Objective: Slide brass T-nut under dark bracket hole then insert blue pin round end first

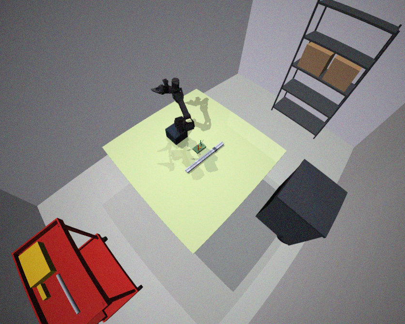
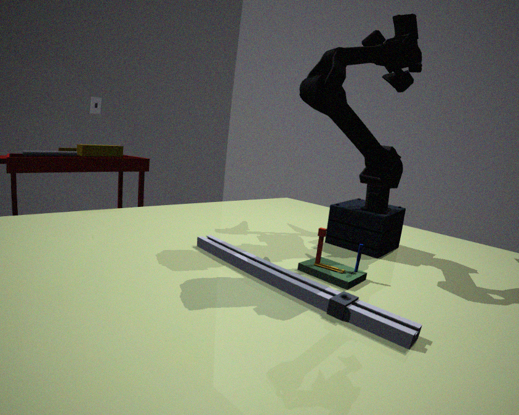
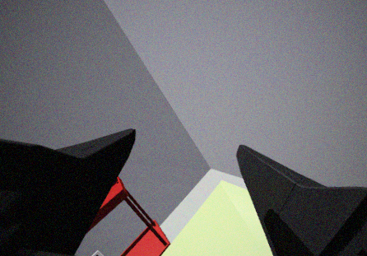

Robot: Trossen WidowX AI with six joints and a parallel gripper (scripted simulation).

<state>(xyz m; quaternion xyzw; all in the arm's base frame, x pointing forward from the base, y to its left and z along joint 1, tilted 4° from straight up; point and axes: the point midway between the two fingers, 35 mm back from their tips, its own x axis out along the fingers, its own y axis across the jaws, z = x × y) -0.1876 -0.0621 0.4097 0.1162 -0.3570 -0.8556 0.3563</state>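
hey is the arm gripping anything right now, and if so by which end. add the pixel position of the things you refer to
Nothing is held. The pincer [image 3: 188, 142] is open, with only a gap between its fingertips, and the blue pin [image 2: 359, 258] stands in the green tray [image 1: 196, 151] [image 2: 326, 278].

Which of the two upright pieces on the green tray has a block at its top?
The red piece: its squarish head is wider than its stem, while the blue pin is slim throughout.

Red cart [image 1: 85, 259] [image 2: 77, 163] [image 3: 153, 239] with yellow box [image 1: 36, 264] [image 2: 100, 150], dark shelf rack [image 1: 338, 51] with two brown boxes, dark cabinet [image 1: 308, 195].
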